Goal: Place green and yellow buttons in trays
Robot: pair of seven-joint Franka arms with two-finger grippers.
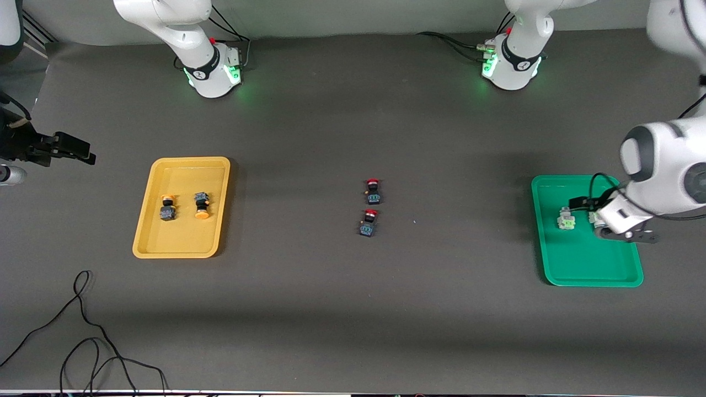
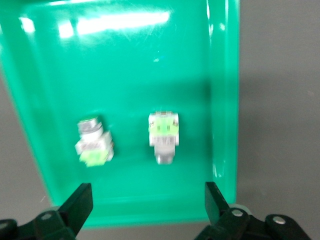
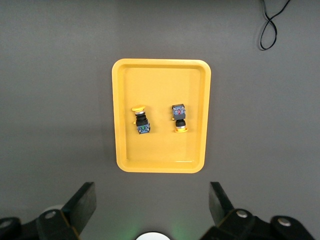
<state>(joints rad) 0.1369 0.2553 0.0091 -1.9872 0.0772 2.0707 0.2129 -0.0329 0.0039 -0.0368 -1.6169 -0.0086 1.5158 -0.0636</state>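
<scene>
The left tool (image 2: 145, 207) hangs over the green tray (image 1: 584, 264) at the left arm's end of the tabletop (image 1: 353, 309), its fingers spread wide and holding nothing. Below it, inside the tray, lie the two green buttons: one green button (image 2: 163, 135) well in from the tray's rim and the other green button (image 2: 93, 142) beside it, apart from each other and from the fingers.

The right tool (image 3: 152, 205) waits well above the yellow tray (image 3: 160, 67) at the right arm's end, fingers also fully apart and empty. Both yellow buttons (image 3: 141, 120) (image 3: 179, 119) rest side by side in the middle of that tray.

Two red-capped buttons (image 1: 373, 191) (image 1: 368, 222) sit in the middle of the tabletop between the trays, one nearer the front camera; they are not part of the sorting.

By the look of it, every green and yellow button is already in its matching tray, so the placing step seems finished. What remains, most likely, is for the left arm to lift clear of the green tray without nudging the buttons.
</scene>
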